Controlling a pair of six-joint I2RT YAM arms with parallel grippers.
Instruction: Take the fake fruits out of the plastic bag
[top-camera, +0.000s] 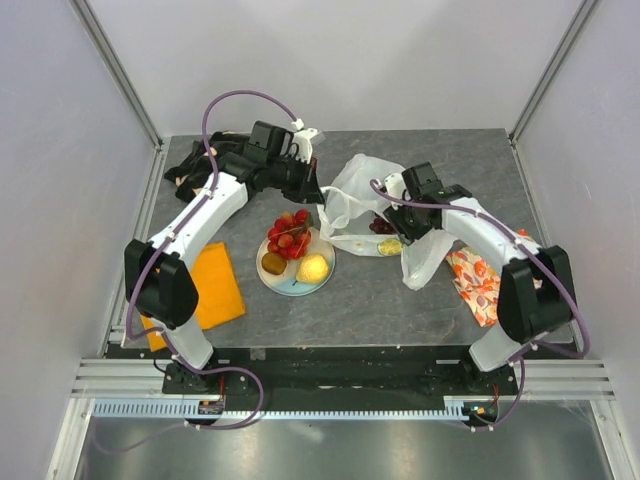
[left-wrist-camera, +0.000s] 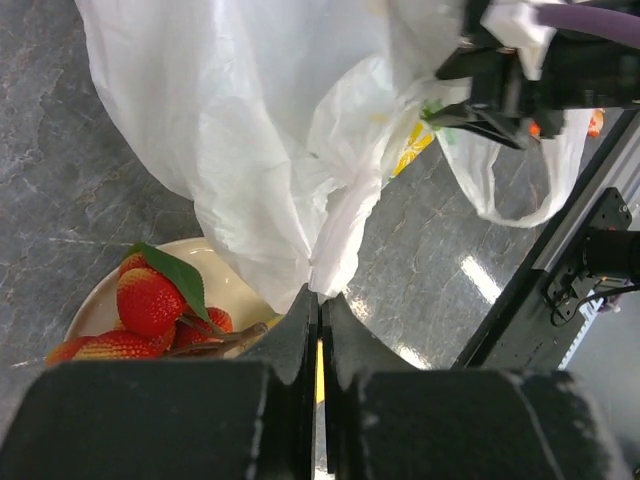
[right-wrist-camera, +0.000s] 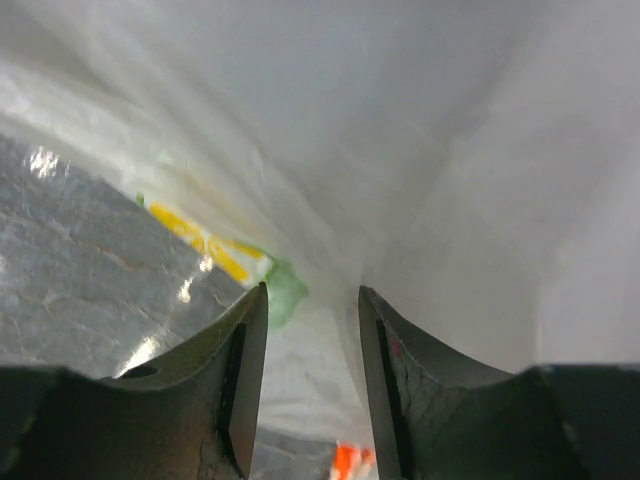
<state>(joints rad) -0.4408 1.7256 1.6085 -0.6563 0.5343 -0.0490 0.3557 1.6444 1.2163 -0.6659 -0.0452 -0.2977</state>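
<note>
Bag (top-camera: 362, 182): white and crumpled at mid-table, lying between both grippers, one fold pinched by the left.
Left gripper (left-wrist-camera: 318, 300): fingers together on that fold, high above the table.
Right gripper (right-wrist-camera: 312, 300): fingers apart with nothing held, nosed up against bag film.
Fruits in bag: slice (top-camera: 389, 245), grapes (top-camera: 381, 226).
Fruits on plate: berries (top-camera: 288, 232), lemon (top-camera: 313, 267), brown piece (top-camera: 274, 263).
</note>
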